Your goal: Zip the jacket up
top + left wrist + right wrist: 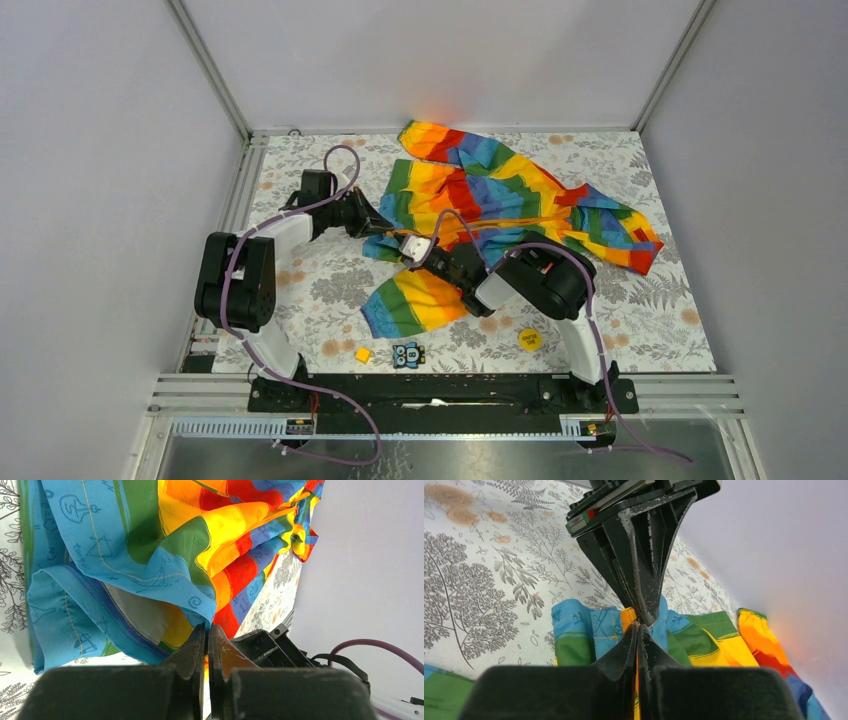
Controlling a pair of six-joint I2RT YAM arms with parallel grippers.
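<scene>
The rainbow-striped jacket (500, 195) lies spread across the middle and back of the table, one sleeve (415, 300) reaching toward the front. Its orange zipper strip (500, 222) runs across the front. My left gripper (377, 226) is shut on the blue bottom hem at the zipper's end; in the left wrist view (208, 628) blue fabric (100, 580) and a sliver of orange sit between the fingers. My right gripper (428, 248) meets it tip to tip and is shut on the orange strip (629, 615) in the right wrist view (638, 626). The left gripper's fingers (644, 555) stand just beyond.
A yellow round token (529, 339), a small yellow cube (363, 354) and a small blue-and-black block (408, 354) lie near the front edge. Grey walls enclose the floral-patterned table (320, 290) on the left, back and right.
</scene>
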